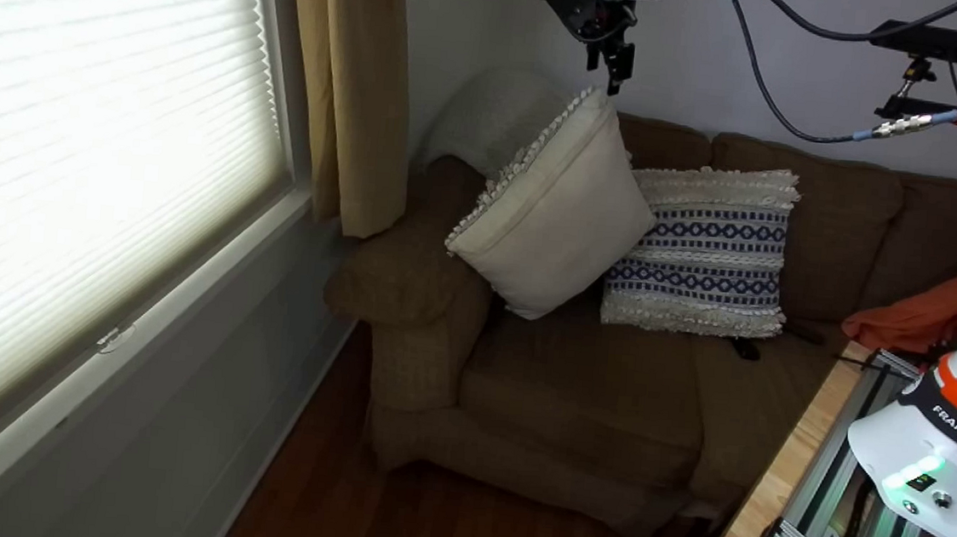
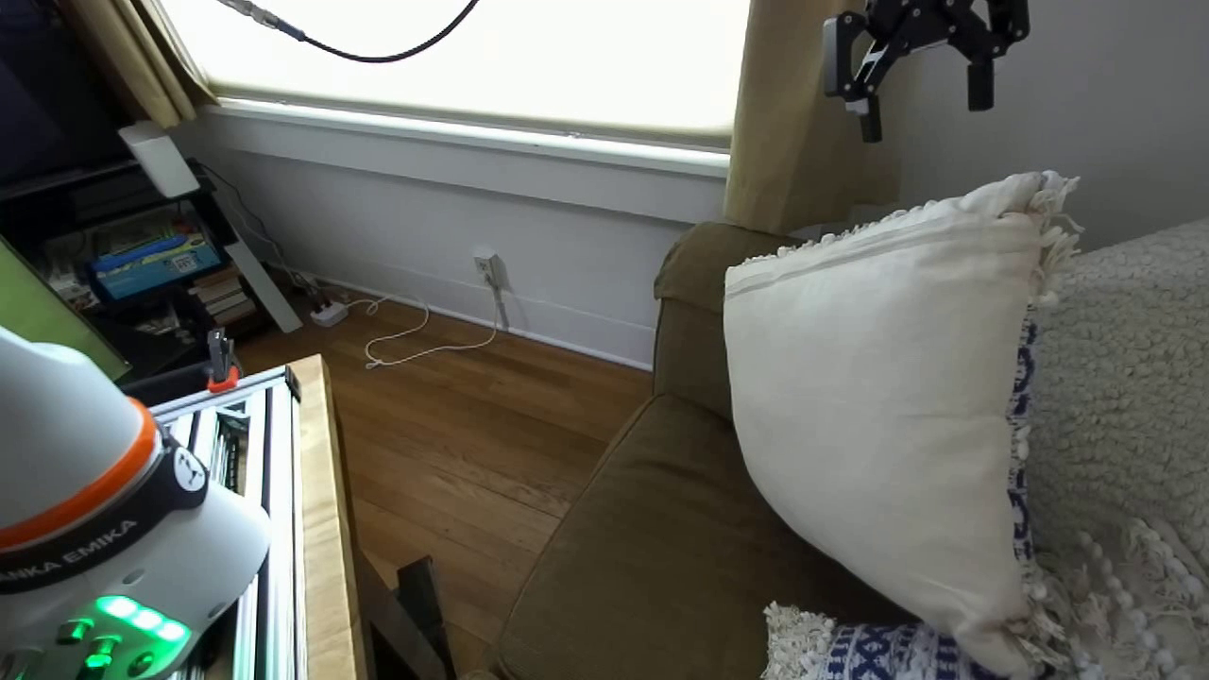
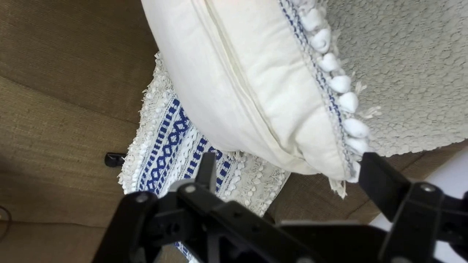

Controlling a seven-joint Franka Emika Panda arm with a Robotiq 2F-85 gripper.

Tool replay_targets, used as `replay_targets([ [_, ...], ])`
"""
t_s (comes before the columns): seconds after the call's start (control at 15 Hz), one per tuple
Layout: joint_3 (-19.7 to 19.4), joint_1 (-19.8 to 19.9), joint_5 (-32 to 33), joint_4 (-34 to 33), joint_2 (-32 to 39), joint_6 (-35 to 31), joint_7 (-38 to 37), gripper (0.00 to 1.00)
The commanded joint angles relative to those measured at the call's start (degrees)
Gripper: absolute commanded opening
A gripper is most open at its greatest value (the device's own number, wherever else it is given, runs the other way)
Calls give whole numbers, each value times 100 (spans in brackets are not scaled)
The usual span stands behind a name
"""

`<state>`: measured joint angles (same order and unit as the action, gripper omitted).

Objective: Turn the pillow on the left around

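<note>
The large pillow stands tilted in the sofa's corner, its plain cream face outward, in both exterior views (image 1: 564,211) (image 2: 874,406). Its navy patterned side shows only as a strip at the far edge and faces the sofa back. My gripper (image 1: 607,69) is above the pillow's raised top corner; it also shows in an exterior view (image 2: 926,109), apart from the pillow. In the wrist view, the gripper (image 3: 289,164) is open and empty, with the cream pillow (image 3: 248,80) and its tasselled corner beyond the fingers.
A smaller navy-and-white patterned pillow (image 1: 702,252) leans beside the cream one, partly behind it. A whitish textured throw (image 2: 1124,397) covers the sofa's corner. The sofa arm (image 1: 401,279), curtain (image 1: 364,97) and wall are close by. A dark object (image 3: 114,159) lies on the seat.
</note>
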<state>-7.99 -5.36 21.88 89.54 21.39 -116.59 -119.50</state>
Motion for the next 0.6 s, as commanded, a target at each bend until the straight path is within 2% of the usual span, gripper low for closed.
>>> replay_targets([
  [0.0, 27, 24, 7, -28, 2, 26, -3, 100],
  [0.07, 24, 25, 8, -36, 4, 27, -5, 100],
  [0.2, -62, -118, 160, -355, 218, 470, -510, 100],
  [0.53, -50, -204, -44, -1272, 795, 1712, -1547, 100],
])
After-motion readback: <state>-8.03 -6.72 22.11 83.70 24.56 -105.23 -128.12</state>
